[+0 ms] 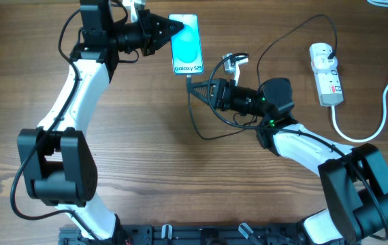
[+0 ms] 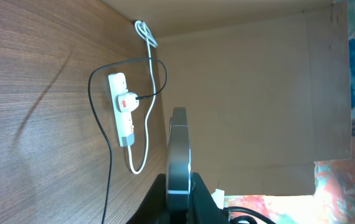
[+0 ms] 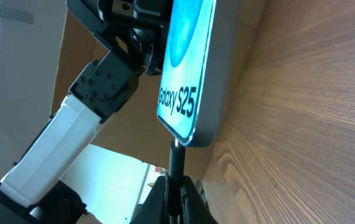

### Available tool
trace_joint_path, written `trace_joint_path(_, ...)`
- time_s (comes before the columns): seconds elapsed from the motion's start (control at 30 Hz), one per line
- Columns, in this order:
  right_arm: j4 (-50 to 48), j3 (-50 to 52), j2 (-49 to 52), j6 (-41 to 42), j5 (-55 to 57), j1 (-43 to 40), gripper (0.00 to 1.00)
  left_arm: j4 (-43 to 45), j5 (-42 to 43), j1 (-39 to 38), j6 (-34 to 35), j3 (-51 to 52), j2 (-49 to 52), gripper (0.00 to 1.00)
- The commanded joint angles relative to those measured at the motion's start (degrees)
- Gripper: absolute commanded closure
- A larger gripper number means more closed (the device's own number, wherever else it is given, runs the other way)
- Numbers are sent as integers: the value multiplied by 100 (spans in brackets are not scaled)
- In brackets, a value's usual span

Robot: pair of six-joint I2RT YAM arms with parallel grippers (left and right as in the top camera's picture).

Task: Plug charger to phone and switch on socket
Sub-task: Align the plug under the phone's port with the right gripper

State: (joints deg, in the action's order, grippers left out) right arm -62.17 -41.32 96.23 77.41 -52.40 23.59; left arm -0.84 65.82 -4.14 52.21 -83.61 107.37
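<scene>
Top centre of the overhead view, the left claw (image 1: pixel 178 28) is clamped on the phone (image 1: pixel 186 42). The right claw (image 1: pixel 192 87) pinches the charger (image 3: pixel 176 160), its tip meeting the phone's bottom edge. The socket (image 1: pixel 325 75) lies upper right.

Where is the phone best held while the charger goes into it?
Pinch the phone across its thin thickness at one long edge, coming in from the side, as the left gripper does. It is a flat slab, and its bottom edge, by the Galaxy S25 text, must be left free for the charger tip that the right gripper holds there.
</scene>
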Motion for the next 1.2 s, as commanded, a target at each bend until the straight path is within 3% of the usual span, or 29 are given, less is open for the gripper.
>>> trace_joint_path(0.0,-192,-24,81,63,116,24,96,37,120,-52,-98,-61,-59,96)
trace_joint_path(1.17,-118,-24,151,317,-33,22,96,22,186,-52,-186,-61,-59,96)
